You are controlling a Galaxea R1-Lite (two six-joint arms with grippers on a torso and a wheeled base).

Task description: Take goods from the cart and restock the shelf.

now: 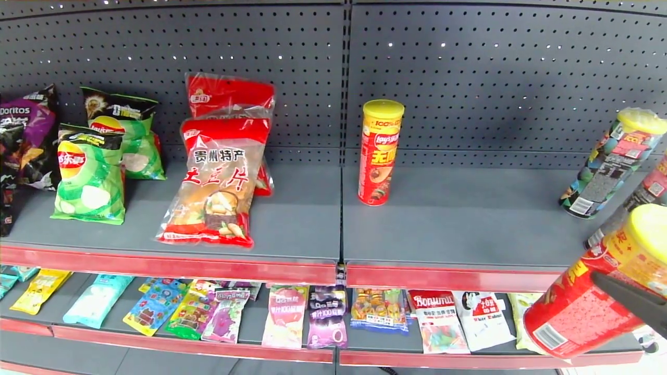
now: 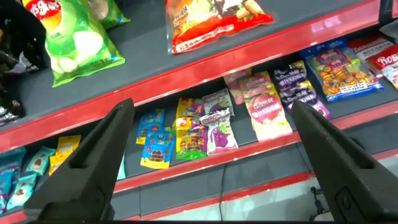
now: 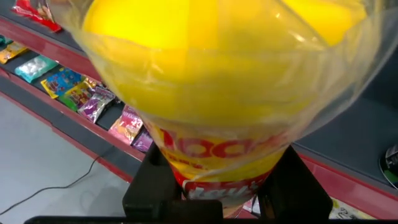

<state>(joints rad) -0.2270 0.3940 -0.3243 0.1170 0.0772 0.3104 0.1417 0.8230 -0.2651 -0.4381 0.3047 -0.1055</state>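
My right gripper [image 3: 222, 194] is shut on a red chip can with a yellow lid [image 1: 594, 284], held tilted at the right end of the upper shelf [image 1: 443, 224], in front of its red edge. One dark finger [image 1: 628, 298] lies across the can. In the right wrist view the yellow lid [image 3: 211, 68] looms large. Another red can with a yellow lid [image 1: 379, 152] stands upright near the middle of the shelf. My left gripper [image 2: 211, 165] is open and holds nothing, hanging in front of the lower shelf's candy packets [image 2: 214, 127].
Green chip bags [image 1: 91, 174], a purple bag [image 1: 23, 138] and red-topped snack bags [image 1: 219, 179] occupy the left shelf half. Patterned cans [image 1: 609, 161] lean at the far right. Bare shelf lies between the standing can and those cans. Small packets [image 1: 286, 315] line the lower shelf.
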